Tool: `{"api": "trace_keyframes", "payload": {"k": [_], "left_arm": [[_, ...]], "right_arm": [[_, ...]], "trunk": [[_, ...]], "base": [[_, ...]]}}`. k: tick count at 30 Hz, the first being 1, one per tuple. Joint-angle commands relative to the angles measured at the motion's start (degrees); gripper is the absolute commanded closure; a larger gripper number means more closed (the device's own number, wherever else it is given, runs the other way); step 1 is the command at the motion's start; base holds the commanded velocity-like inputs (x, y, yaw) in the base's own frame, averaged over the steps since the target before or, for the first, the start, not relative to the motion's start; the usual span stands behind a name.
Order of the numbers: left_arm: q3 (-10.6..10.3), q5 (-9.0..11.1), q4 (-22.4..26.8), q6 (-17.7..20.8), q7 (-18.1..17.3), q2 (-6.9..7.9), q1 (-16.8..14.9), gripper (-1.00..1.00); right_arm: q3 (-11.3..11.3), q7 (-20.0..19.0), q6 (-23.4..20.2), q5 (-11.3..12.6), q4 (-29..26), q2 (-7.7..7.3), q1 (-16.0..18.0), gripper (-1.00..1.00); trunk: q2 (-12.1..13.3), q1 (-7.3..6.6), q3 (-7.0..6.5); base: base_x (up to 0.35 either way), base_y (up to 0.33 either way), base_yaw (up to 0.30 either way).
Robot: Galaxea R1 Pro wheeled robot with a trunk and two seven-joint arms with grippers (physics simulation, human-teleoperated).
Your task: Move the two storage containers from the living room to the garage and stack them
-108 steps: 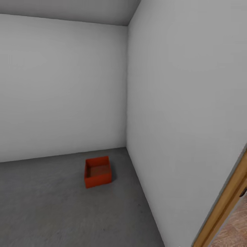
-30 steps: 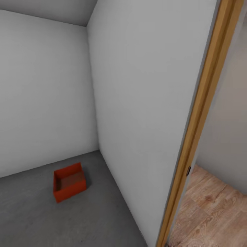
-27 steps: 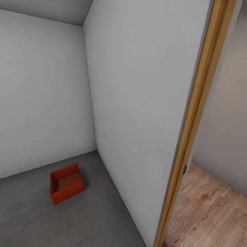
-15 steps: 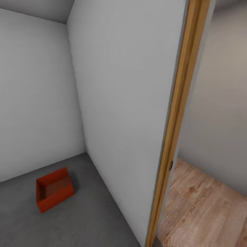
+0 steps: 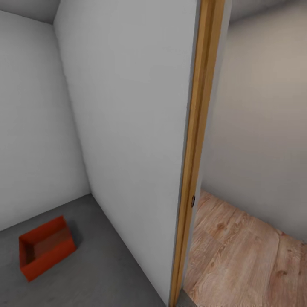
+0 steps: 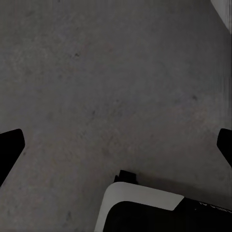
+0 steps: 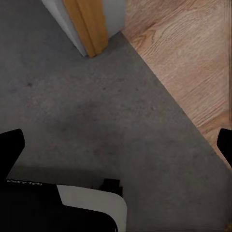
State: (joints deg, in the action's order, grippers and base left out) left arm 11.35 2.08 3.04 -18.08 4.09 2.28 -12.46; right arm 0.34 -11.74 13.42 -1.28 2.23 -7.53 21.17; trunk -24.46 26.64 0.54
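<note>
**One box down in the garage, one left to fetch**

You have one orange-red box [image 5: 46, 247] sitting on the dark grey concrete floor [image 5: 106, 273] of the garage, near the corner where the two pale grey walls meet and just clear of the dividing wall [image 5: 132, 140]. Judged from that, the first half of the job looks done. No second box is on it or beside it, so the fetching and the stacking are yet to do.

The box stands upright and open-topped, with thin plain walls and nothing visible inside. It sits at an angle to the walls rather than square with them. When you bring its twin, you will probably need to match that angle for the two to stack neatly.

To your right, the wood door frame [image 5: 197, 149] marks the edge of the garage, and light wood-plank flooring [image 5: 247, 256] runs beyond it. That seems to be your way out toward the living room.

Your left gripper [image 6: 116, 150] is spread wide, its dark fingertips [image 6: 9, 147] at the far edges of the wrist view, with only bare concrete between them. Your right gripper [image 7: 116, 147] is spread just as wide and carries nothing; below it the concrete meets the wood planks at the foot of the door frame.
</note>
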Motion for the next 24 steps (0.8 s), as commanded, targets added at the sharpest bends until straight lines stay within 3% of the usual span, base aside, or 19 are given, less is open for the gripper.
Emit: {"api": "trace_keyframes", "payload": {"k": [1,24], "left_arm": [[0.0,0.2,-0.1,-0.2,0.0,0.0,0.0,-1.0],[-0.1,0.1,-0.1,-0.1,0.0,-0.1,0.0,-1.0]], "right_arm": [[0.0,-0.1,0.4,-0.1,0.2,-0.01,0.1,-1.0],[0.0,-0.1,0.4,-0.1,0.2,0.0,0.1,-1.0]], "trunk": [[-0.1,0.03,0.06],[-0.1,0.03,0.06]], "base": [[0.0,0.0,-0.274],[0.0,0.0,-0.274]]}}
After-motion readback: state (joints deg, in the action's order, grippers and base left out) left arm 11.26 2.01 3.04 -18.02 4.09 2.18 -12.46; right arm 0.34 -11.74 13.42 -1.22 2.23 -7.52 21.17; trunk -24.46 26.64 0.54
